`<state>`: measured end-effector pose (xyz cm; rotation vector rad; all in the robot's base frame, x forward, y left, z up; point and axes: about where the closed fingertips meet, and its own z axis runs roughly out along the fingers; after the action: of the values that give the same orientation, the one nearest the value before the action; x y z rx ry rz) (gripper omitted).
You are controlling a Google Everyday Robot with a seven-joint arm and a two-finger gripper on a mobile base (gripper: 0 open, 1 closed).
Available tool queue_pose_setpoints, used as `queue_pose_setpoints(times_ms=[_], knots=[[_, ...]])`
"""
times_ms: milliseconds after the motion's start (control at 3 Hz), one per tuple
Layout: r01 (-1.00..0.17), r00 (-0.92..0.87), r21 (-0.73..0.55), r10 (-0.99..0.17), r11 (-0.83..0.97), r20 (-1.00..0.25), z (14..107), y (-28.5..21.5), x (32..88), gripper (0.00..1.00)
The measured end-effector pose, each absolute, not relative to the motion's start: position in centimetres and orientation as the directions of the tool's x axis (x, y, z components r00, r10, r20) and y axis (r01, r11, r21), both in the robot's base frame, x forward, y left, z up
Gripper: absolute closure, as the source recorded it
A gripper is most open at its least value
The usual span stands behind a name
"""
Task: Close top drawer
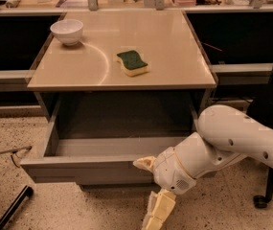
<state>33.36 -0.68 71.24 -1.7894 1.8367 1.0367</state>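
The wide grey metal top drawer [85,170] stands pulled far out from under the beige square tabletop [174,56], its plain flat front hanging over the speckled terrazzo floor [11,133]. At the right part of that front is the robot's cream-fingered gripper [144,193], carried on a bulky white arm [236,138] that reaches in from the right. The jaws are spread wide and hold nothing: one finger lies at the front's upper edge, the other points down below it. On the tabletop a small white round bowl [67,31] sits at the back left, well apart from a green-topped yellow sponge [132,63] near the middle.
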Motion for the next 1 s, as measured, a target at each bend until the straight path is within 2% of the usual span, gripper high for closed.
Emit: queue_pose_setpoints(times_ms=[667,1000], knots=[[-0.948,-0.160,0.303,-0.682,-0.095,-0.713,66.5,-0.6,33.6,0.00],[-0.969,-0.138,0.244,-0.724,-0.044,-0.676,64.5,-1.1,37.6,0.00]])
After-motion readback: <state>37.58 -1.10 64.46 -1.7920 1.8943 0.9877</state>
